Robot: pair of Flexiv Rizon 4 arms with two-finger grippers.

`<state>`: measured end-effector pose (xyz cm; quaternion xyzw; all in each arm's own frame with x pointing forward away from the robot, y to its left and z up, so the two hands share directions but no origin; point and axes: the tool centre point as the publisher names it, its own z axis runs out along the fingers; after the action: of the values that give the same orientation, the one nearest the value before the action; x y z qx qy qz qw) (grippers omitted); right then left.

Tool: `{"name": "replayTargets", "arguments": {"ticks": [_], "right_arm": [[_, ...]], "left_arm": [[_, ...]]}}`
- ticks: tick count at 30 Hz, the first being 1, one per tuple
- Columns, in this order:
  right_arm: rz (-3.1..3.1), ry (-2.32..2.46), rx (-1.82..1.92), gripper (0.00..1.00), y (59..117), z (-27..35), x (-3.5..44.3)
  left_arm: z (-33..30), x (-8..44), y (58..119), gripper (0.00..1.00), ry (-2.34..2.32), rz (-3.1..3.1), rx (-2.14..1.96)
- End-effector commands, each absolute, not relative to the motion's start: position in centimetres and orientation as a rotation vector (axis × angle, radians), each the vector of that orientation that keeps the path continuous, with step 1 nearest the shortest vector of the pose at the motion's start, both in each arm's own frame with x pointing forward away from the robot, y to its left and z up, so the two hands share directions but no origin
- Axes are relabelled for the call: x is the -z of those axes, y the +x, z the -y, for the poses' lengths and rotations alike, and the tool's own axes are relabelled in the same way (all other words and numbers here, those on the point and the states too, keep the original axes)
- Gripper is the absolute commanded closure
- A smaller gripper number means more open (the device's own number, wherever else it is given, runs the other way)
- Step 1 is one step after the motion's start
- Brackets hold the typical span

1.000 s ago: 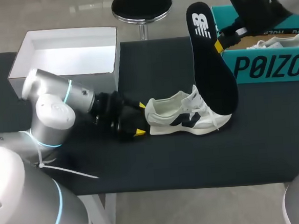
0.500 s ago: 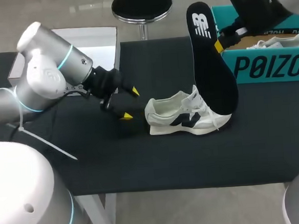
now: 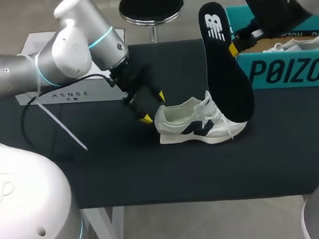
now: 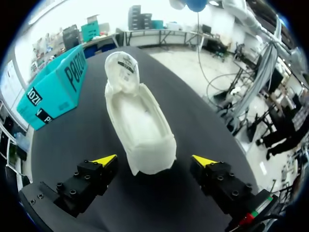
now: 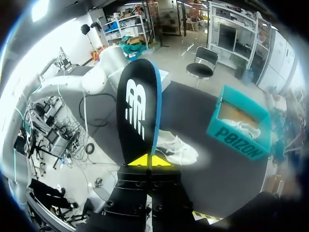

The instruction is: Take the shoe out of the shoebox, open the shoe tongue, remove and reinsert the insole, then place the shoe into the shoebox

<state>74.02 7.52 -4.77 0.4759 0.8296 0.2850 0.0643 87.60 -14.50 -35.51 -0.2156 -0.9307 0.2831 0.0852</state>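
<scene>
The left arm had swung round. A second before, it lay low along the left of the frame with its claw down at the shoe's heel. Half a second later it had pulled away. Now it reached in from the upper left, and the left claw [image 3: 153, 108] was back at the heel of the shoe [image 3: 198, 122]. The fingers were spread wide with nothing in them. In the left wrist view the yellow tips stood either side of the heel, not touching it.

The right claw [image 3: 234, 47] had not moved. It stayed pinched on one end of the insole [image 3: 224, 71], which stood tall in the air well above the shoe. The shoe itself lay where it had, on its sole in the middle of the bench [image 3: 152, 169], left of the teal shoebox [image 3: 287, 69]. I took it the insole was already out and about to go back in, with the left claw lining up to steady the heel.

The shoe looked soft: pale mesh and suede-like panels, a dark side mark, and loose white laces. From behind, its open cavity [image 4: 140, 125] was a smooth white trough. The tongue [image 4: 123, 67] looked to be lifted at the far end. The insole was a thin, flat, dark foam blade with a blue edge [image 5: 137, 111]. The box was stiff printed card, and the bench top was matte black.
</scene>
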Motion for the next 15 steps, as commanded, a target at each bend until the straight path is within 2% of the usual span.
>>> {"name": "replayTargets", "arguments": {"ticks": [1,15], "right_arm": [[-2.509,1.439,-0.853,1.0,74.3,-7.8,4.7],[-2.509,1.439,-0.853,1.0,74.3,-7.8,4.7]], "left_arm": [[14.2,34.9,87.6,0.0,-0.674,2.772,-0.695],[8.3,34.1,87.4,0.0,-0.511,2.864,-0.713]]}}
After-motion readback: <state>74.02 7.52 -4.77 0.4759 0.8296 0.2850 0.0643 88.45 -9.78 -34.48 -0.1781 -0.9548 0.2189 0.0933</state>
